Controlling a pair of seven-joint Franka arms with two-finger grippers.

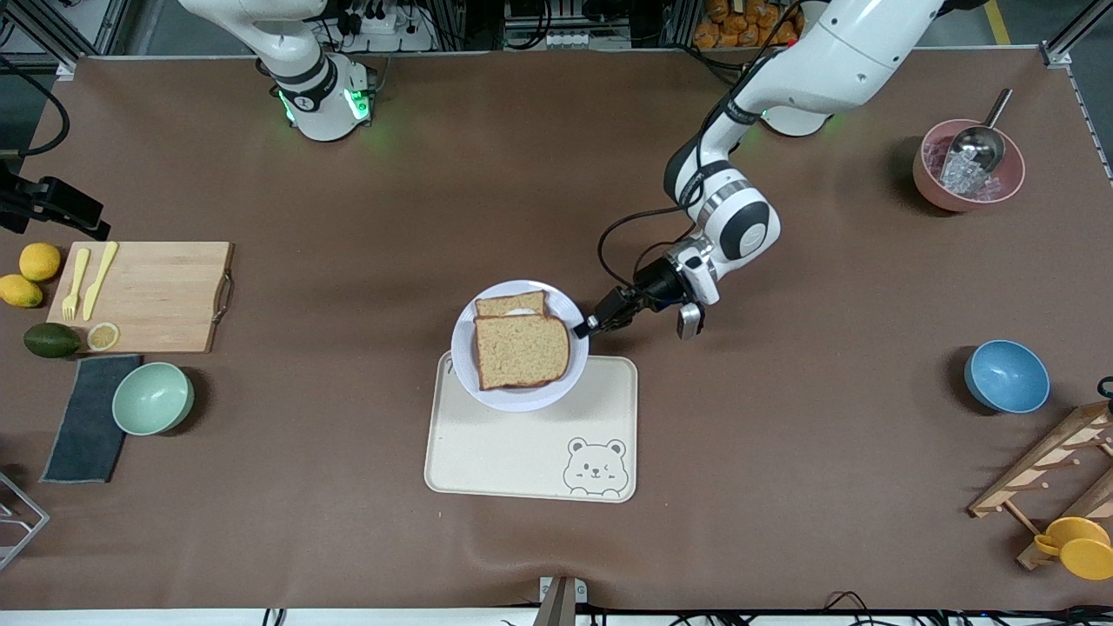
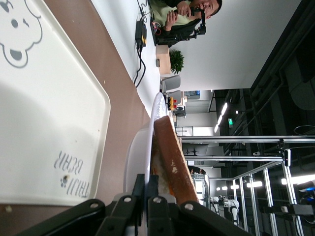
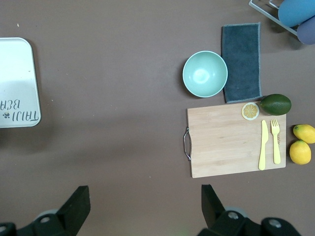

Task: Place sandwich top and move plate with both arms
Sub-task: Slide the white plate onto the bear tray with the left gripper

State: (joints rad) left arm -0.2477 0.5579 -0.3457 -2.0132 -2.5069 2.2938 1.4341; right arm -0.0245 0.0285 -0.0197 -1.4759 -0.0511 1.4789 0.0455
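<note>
The plate (image 1: 487, 391) is held in the air partly over the cream bear tray (image 1: 522, 452), at the tray's edge farther from the front camera. On the plate, the sandwich top (image 1: 522, 350) covers most of a lower bread slice (image 1: 511, 304), with a bit of white showing between them. My left gripper (image 1: 584, 329) is shut on the plate's rim at the side toward the left arm's end. In the left wrist view the left gripper (image 2: 146, 179) pinches the plate's rim (image 2: 142, 147), with the sandwich top's crust (image 2: 170, 147) just beside it. My right gripper (image 3: 145, 201) hangs open high over bare table, holding nothing.
A wooden cutting board (image 1: 152, 296) with a yellow knife and fork, lemons (image 1: 30, 274), an avocado, a mint bowl (image 1: 153, 398) and a dark cloth lie at the right arm's end. A pink bowl with a scoop (image 1: 968, 165), a blue bowl (image 1: 1006, 376) and a wooden rack (image 1: 1052, 474) stand at the left arm's end.
</note>
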